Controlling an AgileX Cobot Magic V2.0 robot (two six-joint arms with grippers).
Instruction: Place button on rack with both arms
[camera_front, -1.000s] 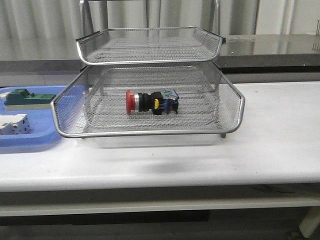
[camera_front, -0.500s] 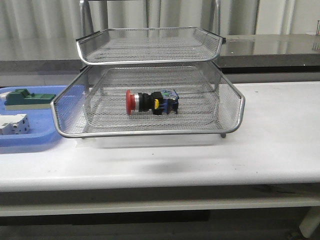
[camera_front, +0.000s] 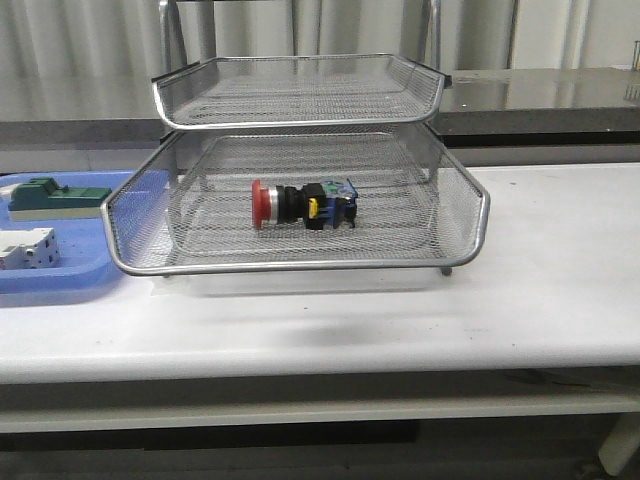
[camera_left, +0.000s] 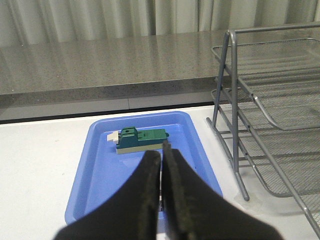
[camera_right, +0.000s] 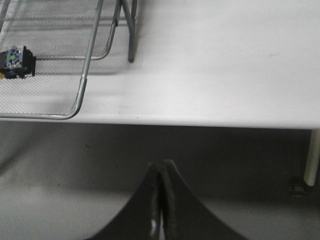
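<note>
The button (camera_front: 302, 204), red head to the left and black body with yellow and blue bits, lies on its side in the pulled-out bottom tray of the silver wire rack (camera_front: 300, 265). Its blue end (camera_right: 14, 61) shows in the right wrist view inside the tray. No arm appears in the front view. My left gripper (camera_left: 161, 154) is shut with nothing in it, hovering over the blue tray (camera_left: 100, 165). Off the table's front edge, over the floor, my right gripper (camera_right: 161, 170) is shut and holds nothing.
The blue plastic tray (camera_front: 60, 285) sits left of the rack, holding a green block (camera_front: 55, 197) and a white boxy breaker (camera_front: 25, 248). The rack's upper tray (camera_front: 300, 95) overhangs the back. White tabletop (camera_front: 560, 260) extends to the right, with a table leg (camera_right: 311, 155) below.
</note>
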